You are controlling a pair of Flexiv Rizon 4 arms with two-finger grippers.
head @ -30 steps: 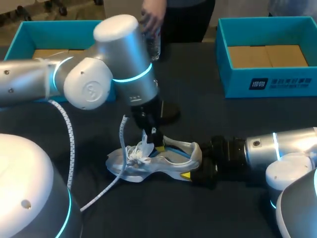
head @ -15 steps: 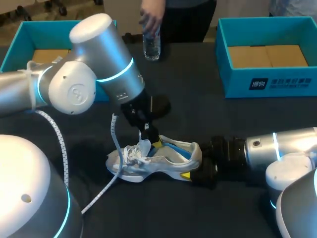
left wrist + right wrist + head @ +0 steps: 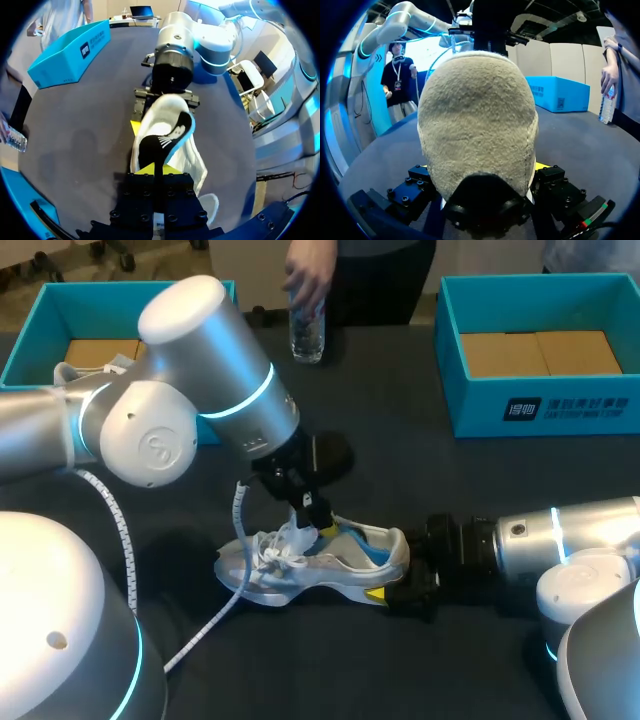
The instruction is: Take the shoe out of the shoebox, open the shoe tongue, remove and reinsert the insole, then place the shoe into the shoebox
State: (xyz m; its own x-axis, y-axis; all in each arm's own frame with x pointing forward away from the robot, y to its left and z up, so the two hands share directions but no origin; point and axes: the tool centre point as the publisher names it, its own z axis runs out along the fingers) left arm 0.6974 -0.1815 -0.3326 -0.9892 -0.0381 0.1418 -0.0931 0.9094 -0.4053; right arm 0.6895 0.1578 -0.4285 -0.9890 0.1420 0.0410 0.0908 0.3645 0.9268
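A white shoe (image 3: 340, 565) with a blue lining stands on its sole on the dark table, toe to the left. My right gripper (image 3: 400, 580) holds its heel from the right, one finger on each side; in the right wrist view the beige heel (image 3: 477, 125) fills the space between the fingers (image 3: 415, 187). My left gripper (image 3: 312, 517) comes down from above into the shoe's opening. In the left wrist view that gripper (image 3: 159, 172) is shut on the end of a black insole (image 3: 167, 137) with white stripes, which lies inside the shoe (image 3: 192, 155).
Teal shoeboxes stand at the back left (image 3: 40, 315) and back right (image 3: 540, 400). A person's hand (image 3: 305, 280) holds a clear bottle (image 3: 307, 332) at the table's far edge. A white coiled cable (image 3: 235, 530) hangs from my left arm beside the toe.
My left arm's wrist has swung to the left and lower, while its gripper stayed at the shoe's opening. The shoe and my right arm have kept still.
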